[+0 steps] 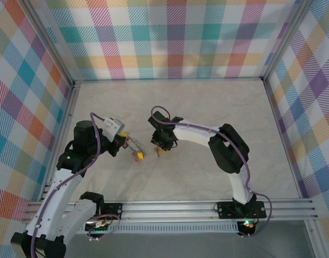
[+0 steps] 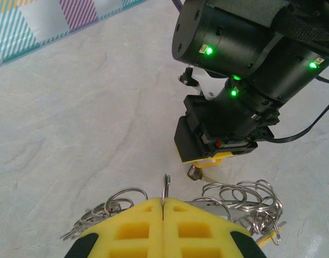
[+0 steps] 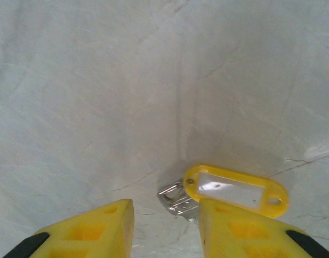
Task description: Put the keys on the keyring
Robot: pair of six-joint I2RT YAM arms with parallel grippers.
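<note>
Pinching the keyring (image 2: 165,185) edge-up, the closed left tool (image 2: 163,207) steadies it for threading; the part-open right tool (image 3: 165,215) straddles a yellow-tagged key (image 3: 175,198), gripping nothing.

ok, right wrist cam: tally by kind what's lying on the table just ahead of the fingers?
yellow tag: 1
silvery key, partly hidden behind a finger: 1
Total: 2
</note>
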